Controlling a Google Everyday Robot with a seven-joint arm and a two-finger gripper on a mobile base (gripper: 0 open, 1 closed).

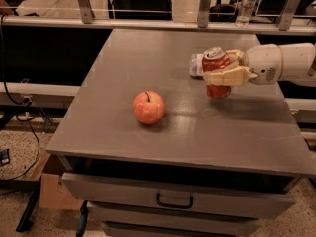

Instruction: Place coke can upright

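The coke can (216, 61) is red with a silver top. It stands nearly upright in my gripper (223, 67), which reaches in from the right over the right side of the grey table (148, 48). The cream fingers (227, 76) are shut around the can's middle. The can's base (217, 92) hangs just above the table top, or barely touches it; I cannot tell which. A clear plastic water bottle (196, 64) lies on the table behind the can, mostly hidden by it.
A red-orange apple (148, 107) sits on the table left of the can, about a hand's width away. An upright water bottle (246, 5) stands on the rail beyond the table. Drawers (174, 199) are below the front edge.
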